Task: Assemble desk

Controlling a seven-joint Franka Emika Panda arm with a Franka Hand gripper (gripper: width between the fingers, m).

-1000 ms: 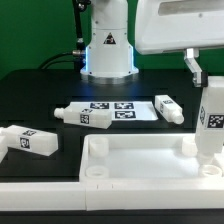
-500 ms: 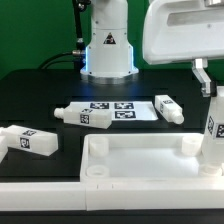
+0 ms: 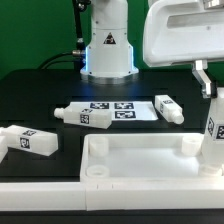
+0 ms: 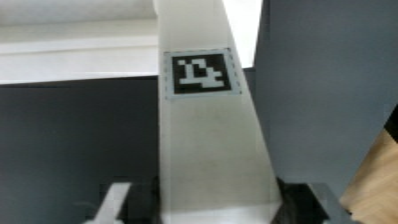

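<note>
Since a second ago the arm's white housing and the leg (image 3: 213, 122) it carries have shifted a little toward the exterior view's right, and over the last half second you'll see almost no change. The claw (image 4: 214, 205) is closed on that leg: in the wrist view a finger (image 4: 121, 205) presses each side of its upper end, with the tag facing the camera. The leg stands upright at the right end of the desk top (image 3: 140, 165), its lower end down at the rim. You cannot tell from here whether it sits in a socket. The desk top lies flat at the near edge of the black worktop (image 3: 40, 85). A loose leg (image 3: 28, 141) lies at the exterior view's left, a second loose leg (image 3: 84, 116) just left of the marker board (image 3: 115, 107), and a third loose leg (image 3: 168, 109) just right of it.
</note>
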